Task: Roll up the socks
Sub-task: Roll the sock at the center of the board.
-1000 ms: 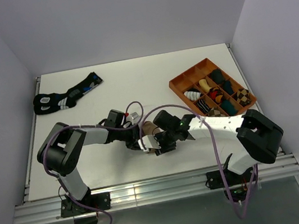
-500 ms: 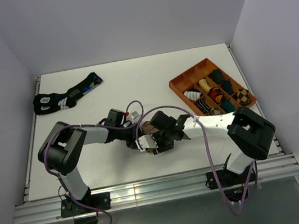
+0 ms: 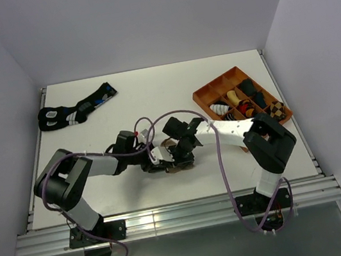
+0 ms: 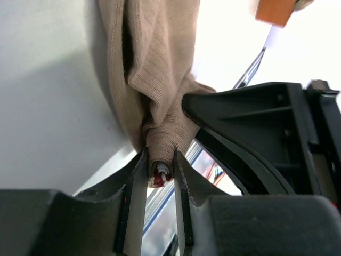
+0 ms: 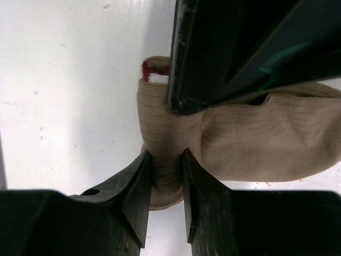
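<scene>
The tan-brown sock lies bunched in a roll at the table's middle, mostly hidden by both grippers. In the left wrist view my left gripper is shut on one end of the tan roll, its maroon-and-white cuff showing between the fingers. In the right wrist view my right gripper is shut on the tan sock from the other side, the cuff peeking out beyond the left gripper. In the top view the left gripper and right gripper meet at the roll. The white striped sock is visible in the orange tray.
Black socks with blue and white marks lie at the far left. An orange divided tray with several rolled bundles stands at the right. The table's front edge is close in front of the grippers.
Both grippers have stayed nearly in place with the sock. The right arm's elbow has swung inward and the left arm has drawn in.
</scene>
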Available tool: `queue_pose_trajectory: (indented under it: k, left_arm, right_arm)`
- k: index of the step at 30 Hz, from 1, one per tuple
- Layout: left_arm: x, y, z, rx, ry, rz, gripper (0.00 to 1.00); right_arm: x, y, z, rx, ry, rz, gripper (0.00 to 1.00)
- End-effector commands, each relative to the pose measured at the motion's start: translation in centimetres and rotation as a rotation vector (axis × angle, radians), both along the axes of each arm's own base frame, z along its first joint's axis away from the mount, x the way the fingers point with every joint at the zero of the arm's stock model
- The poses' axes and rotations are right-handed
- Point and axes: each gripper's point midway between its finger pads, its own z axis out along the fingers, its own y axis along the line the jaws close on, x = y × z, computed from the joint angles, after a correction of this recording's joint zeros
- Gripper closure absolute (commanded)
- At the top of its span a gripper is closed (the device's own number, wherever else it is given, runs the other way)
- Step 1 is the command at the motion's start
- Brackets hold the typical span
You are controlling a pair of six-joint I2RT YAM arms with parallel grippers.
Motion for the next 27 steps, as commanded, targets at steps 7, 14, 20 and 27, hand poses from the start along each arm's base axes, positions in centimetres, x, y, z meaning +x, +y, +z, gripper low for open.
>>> queue_pose_trajectory:
  k: [7, 14, 20, 27]
  left_arm:
    - [2.7, 1.1, 2.8, -0.047, -0.179, 0.234, 0.62]
    - [3.2, 3.6, 3.9, -0.048, -0.290, 0.403, 0.62]
    - [3.1, 6.2, 5.7, -0.088, -0.386, 0.555, 0.61]
    - [2.9, 8.6, 7.4, -0.106, -0.525, 0.652, 0.64]
  right_arm:
    - [-1.8, -1.5, 0.3, -0.079, 0.183, 0.001, 0.71]
    - [-2.2, -1.4, 0.5, -0.121, 0.293, 0.001, 0.71]
    - [-0.8, -1.0, 0.5, -0.139, 0.390, -0.031, 0.71]
    - [-0.4, -0.8, 0.5, -0.183, 0.526, -0.046, 0.71]
